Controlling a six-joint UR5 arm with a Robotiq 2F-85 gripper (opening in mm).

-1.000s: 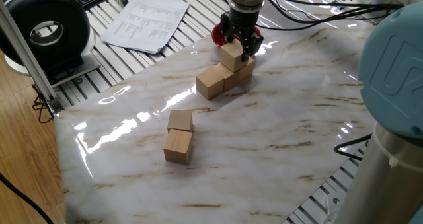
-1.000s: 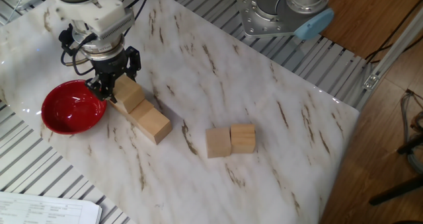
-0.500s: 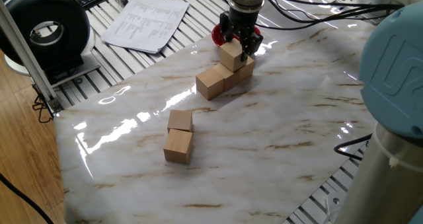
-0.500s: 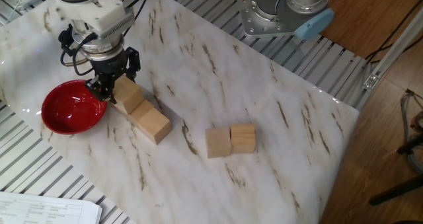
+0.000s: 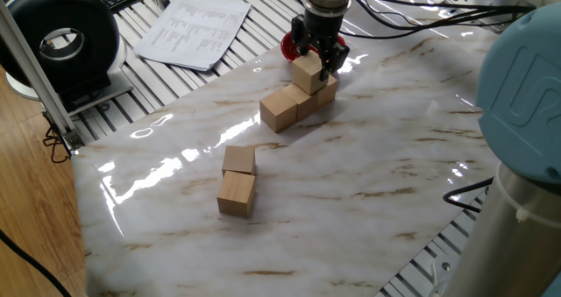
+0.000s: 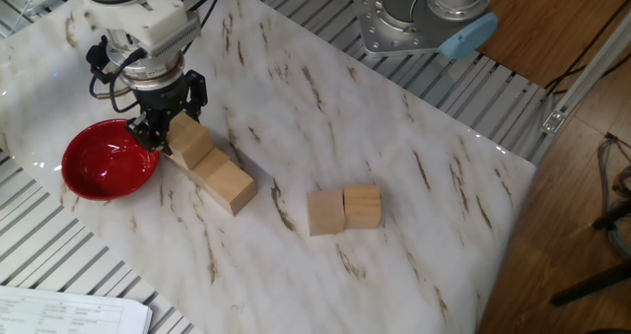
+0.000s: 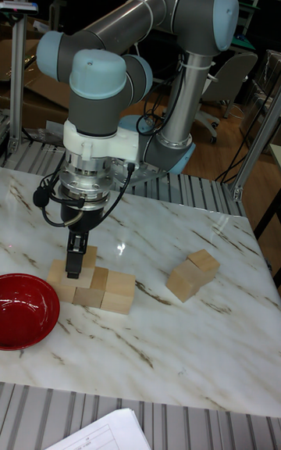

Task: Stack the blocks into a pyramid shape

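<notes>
Nothing has shifted: end effector (image 5: 316,60) clamps the upper block (image 5: 307,73) on the base row (image 5: 292,103). I'd square it before releasing.

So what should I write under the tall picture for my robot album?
Robot gripper holds a wooden block on a row of blocks, beside a red bowl.

On the marble table (image 6: 414,167), the gripper (image 6: 168,127) stands closed around a raised block (image 6: 191,140) atop a row of blocks (image 6: 227,186) just beside the red bowl (image 6: 106,161) at 9 o'clock, with two touching blocks (image 6: 343,210) well apart toward 4 o'clock.
</notes>
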